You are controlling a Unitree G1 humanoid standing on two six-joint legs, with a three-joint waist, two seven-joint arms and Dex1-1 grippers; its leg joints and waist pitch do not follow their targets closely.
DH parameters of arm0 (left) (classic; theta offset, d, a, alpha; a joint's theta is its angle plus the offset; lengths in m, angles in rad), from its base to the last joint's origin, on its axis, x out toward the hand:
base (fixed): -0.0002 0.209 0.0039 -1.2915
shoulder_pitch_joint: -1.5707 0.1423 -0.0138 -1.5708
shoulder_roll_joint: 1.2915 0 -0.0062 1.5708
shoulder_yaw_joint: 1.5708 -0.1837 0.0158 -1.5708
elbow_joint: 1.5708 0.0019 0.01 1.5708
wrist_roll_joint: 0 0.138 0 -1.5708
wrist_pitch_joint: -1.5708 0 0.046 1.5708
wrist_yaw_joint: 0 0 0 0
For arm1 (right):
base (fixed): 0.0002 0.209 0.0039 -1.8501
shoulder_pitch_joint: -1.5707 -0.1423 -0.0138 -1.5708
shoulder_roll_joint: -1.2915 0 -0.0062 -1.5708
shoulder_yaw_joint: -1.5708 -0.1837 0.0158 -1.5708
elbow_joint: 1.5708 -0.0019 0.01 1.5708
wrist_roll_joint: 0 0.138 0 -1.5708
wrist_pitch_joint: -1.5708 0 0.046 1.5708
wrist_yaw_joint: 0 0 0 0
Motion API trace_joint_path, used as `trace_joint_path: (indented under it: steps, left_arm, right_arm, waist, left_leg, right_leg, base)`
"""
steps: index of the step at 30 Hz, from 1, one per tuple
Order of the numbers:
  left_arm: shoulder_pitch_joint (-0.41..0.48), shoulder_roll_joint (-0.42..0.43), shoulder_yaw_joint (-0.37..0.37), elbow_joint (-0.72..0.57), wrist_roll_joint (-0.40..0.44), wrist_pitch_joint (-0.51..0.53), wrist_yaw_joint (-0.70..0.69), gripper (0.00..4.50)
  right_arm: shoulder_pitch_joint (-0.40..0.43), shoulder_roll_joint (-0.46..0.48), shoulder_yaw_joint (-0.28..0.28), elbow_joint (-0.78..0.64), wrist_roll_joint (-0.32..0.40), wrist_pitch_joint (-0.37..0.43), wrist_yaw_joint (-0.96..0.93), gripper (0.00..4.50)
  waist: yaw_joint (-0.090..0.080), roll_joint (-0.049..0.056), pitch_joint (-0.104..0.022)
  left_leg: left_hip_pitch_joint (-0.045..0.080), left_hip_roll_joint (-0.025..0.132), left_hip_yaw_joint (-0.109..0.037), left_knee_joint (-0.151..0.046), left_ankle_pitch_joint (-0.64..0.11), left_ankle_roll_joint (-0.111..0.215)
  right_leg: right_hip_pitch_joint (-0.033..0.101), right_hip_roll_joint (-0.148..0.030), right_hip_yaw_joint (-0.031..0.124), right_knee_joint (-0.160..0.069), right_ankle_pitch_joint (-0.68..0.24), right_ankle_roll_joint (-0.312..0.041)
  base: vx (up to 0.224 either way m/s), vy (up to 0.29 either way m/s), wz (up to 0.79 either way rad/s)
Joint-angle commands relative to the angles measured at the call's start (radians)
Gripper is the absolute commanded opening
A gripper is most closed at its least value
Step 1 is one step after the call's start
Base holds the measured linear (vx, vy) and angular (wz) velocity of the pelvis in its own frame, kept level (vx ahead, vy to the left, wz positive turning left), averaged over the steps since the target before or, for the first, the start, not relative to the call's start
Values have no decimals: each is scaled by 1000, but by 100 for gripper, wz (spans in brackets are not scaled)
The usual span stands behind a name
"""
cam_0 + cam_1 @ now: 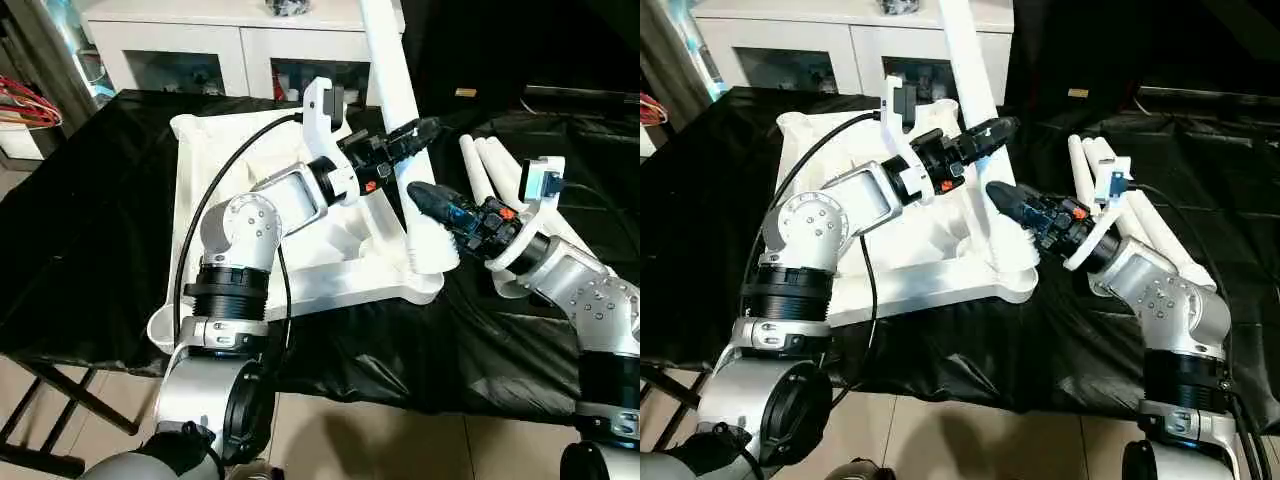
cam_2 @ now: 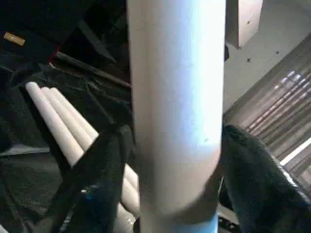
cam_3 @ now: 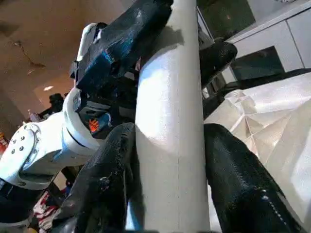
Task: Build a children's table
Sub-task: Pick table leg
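Head view: tilted leg (image 1: 398, 110) held over corner of upturned table top (image 1: 300, 270), left gripper (image 1: 408, 135) clamped around it. Right wrist view: right gripper (image 3: 167, 160) gripping same leg lower down.

No readable text, labels, brands, numbers or signs were found on anything near either gripper, nor on anything else in any view.

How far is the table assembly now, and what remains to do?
Done: the table top lies underside up on the black cloth. In hand: one leg is held over its near corner, with the left claw and right claw both around it. Left: three legs lie loose beside it.
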Motion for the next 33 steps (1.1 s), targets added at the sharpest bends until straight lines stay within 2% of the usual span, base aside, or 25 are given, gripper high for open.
trace_joint_path:
  steps: [1,2,5,8,14,18,19,21,25,26,27,28,30,33]
  left_arm:
    - [-20,-23,-1,-26,-13,8,13,272]
    - [-19,-23,1,-29,-19,9,11,249]
    - [-15,-20,-7,-32,-20,-9,2,236]
    - [-13,-19,-12,-38,-28,-8,-4,202]
    - [-16,-19,-5,-35,-37,-16,11,189]
    - [-20,-3,-29,-25,-7,-32,8,188]
    - [-18,8,-51,-28,8,-39,-8,188]
    - [-17,13,-63,-30,18,-44,-16,188]
    - [-14,46,-148,-52,63,-68,-80,188]
    - [-14,46,-148,-52,63,-68,-80,188]
    - [-13,59,-182,-59,75,-77,-109,188]
    - [-13,59,-182,-59,75,-77,-109,188]
    - [-12,73,-215,-67,80,-82,-150,188]
    - [-11,81,-235,-76,81,-85,-185,188]
  right_arm:
    - [-1,-10,1,-24,16,6,-6,183]
    - [1,-11,3,-25,16,7,-8,183]
    - [2,-8,5,-28,16,8,-11,183]
    - [1,-9,7,-28,16,8,-11,183]
    - [-3,-18,12,-22,19,10,-8,183]
    - [-6,-35,32,-22,-6,-8,-7,183]
    - [-11,-41,42,-17,-20,-9,-13,218]
    - [-15,-43,44,-13,-25,-10,-17,256]
    - [-34,-81,64,-8,-28,17,8,288]
    - [-34,-81,64,-8,-28,17,8,297]
    - [-36,-106,89,-10,-34,31,31,305]
    - [-36,-106,89,-10,-34,31,31,305]
    - [-38,-142,130,-15,-42,49,70,315]
    - [-40,-166,159,-17,-54,66,97,316]
  waist:
    - [-2,-23,-64]
    - [-2,-23,-64]
    - [-2,-22,-66]
    - [-2,-22,-65]
    - [-2,-23,-65]
    - [-1,-25,-65]
    - [-2,-26,-65]
    - [-2,-25,-64]
    - [-2,-29,-65]
    - [-2,-28,-65]
    - [-2,-30,-64]
    - [-1,-29,-65]
    - [-1,-32,-65]
    - [-2,-35,-64]
  left_leg:
    - [29,56,-28,-78,-111,58]
    - [28,55,-28,-77,-110,57]
    - [28,55,-29,-77,-99,60]
    - [28,55,-28,-77,-97,62]
    - [28,55,-28,-77,-103,57]
    - [28,55,-29,-77,-99,58]
    - [27,54,-28,-76,-97,59]
    - [27,55,-28,-77,-95,59]
    - [29,56,-28,-77,-88,57]
    - [30,56,-27,-77,-89,59]
    - [29,56,-27,-76,-86,62]
    - [29,56,-28,-76,-82,61]
    - [29,56,-26,-74,-80,65]
    - [27,55,-25,-73,-79,69]
  right_leg:
    - [46,-52,19,-71,-154,-244]
    - [47,-52,19,-70,-152,-243]
    - [47,-52,19,-69,-134,-241]
    - [47,-52,19,-68,-128,-244]
    - [48,-52,20,-68,-134,-243]
    - [48,-52,19,-69,-134,-239]
    - [48,-52,20,-70,-137,-237]
    - [47,-52,20,-69,-140,-233]
    - [48,-52,21,-67,-133,-231]
    - [47,-52,21,-68,-132,-233]
    - [48,-52,21,-67,-129,-236]
    - [49,-52,20,-66,-126,-237]
    - [50,-53,21,-66,-121,-242]
    - [50,-53,22,-66,-122,-247]
  base:
    - [0,0,0]
    - [0,0,0]
    - [0,0,0]
    - [0,0,0]
    - [0,0,0]
    - [0,0,0]
    - [0,0,0]
    - [0,0,0]
    - [0,0,0]
    - [0,0,0]
    - [0,0,0]
    - [0,0,0]
    - [0,0,0]
    - [0,0,0]
